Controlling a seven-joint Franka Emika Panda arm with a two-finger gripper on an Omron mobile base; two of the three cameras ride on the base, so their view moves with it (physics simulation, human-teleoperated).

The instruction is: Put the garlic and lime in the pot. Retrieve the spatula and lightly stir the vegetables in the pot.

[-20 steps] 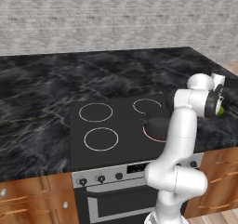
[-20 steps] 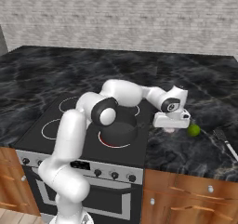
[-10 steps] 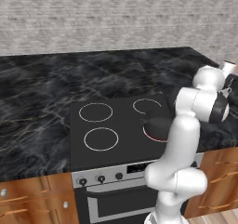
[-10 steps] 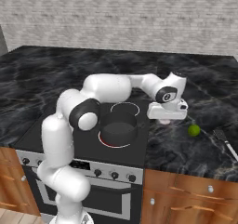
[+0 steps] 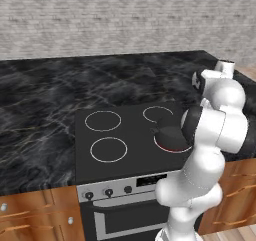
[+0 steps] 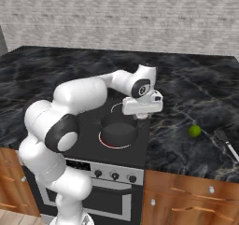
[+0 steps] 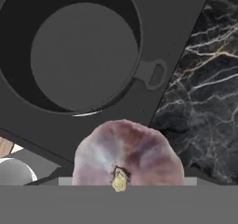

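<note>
A flat dark spatula with a pale handle (image 6: pixel 226 142) lies on the black white-veined marble tabletop (image 6: pixel 186 102) at the far right, just beside the small smooth yellow-green lime ball (image 6: pixel 194 130), which sits apart from the cooktop. Nothing lies between the end effector and the pot below it.

The black glass cooktop (image 5: pixel 120 140) has white burner rings on its left side, with a row of knobs (image 6: pixel 114 176) on the oven front below it. Brown wooden cabinet fronts (image 6: pixel 186 203) flank the oven, and a pale grey brick wall (image 5: pixel 125 25) rises behind the tabletop.

The shallow round dark grey pot with short side handles (image 7: pixel 69 46) stands on the front right burner, which glows red at its edge; the pot is empty. The pale pinkish-white lumpy garlic bulb (image 7: pixel 126 158), mottled with purple and with a small yellowish stem stub, is gripped in the white end effector (image 6: pixel 142 105) of the arm, held above the cooktop at the pot's near rim, beside one handle
</note>
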